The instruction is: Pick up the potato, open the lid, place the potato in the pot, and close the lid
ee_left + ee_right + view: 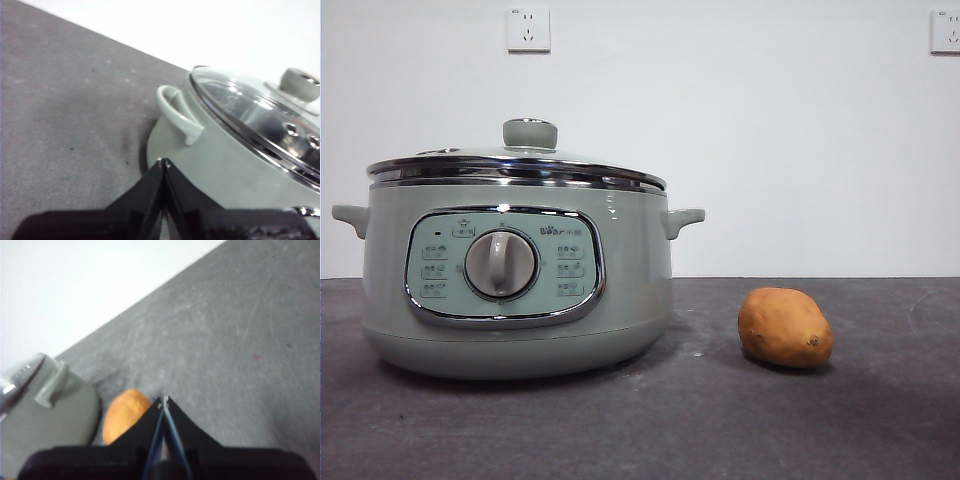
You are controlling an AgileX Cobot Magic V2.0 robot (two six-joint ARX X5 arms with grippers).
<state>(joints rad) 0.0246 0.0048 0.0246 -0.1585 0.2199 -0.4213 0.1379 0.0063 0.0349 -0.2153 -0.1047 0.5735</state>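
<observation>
Front view shows the pot (pixel 515 290) sitting on the dark table (pixel 720 420) with the lid (pixel 520 165) on top, and the potato (pixel 785 327) lying on the table near the pot's side, not touching it. No arm shows in this view. Both arms are up and waiting. The left gripper (pixel 163 161) has its jaws pressed together and holds nothing; it hangs by one pot handle (pixel 177 114). The right gripper (pixel 164 399) also has its jaws pressed together and holds nothing; it is held back from the potato, pointing toward it. I think nothing is done yet, so the potato comes first. It is round and smooth, so it could roll away or slip out if the jaws pinch it off to one side. The jaws must open wide before going down, or they will just poke it. The lid is shiny glass with a metal rim and a small round knob (pixel 530 133); a weak hold on that knob could let the lid slip, and glass can break. The pot looks big, smooth and heavy. The table looks rough and a bit dusty.
</observation>
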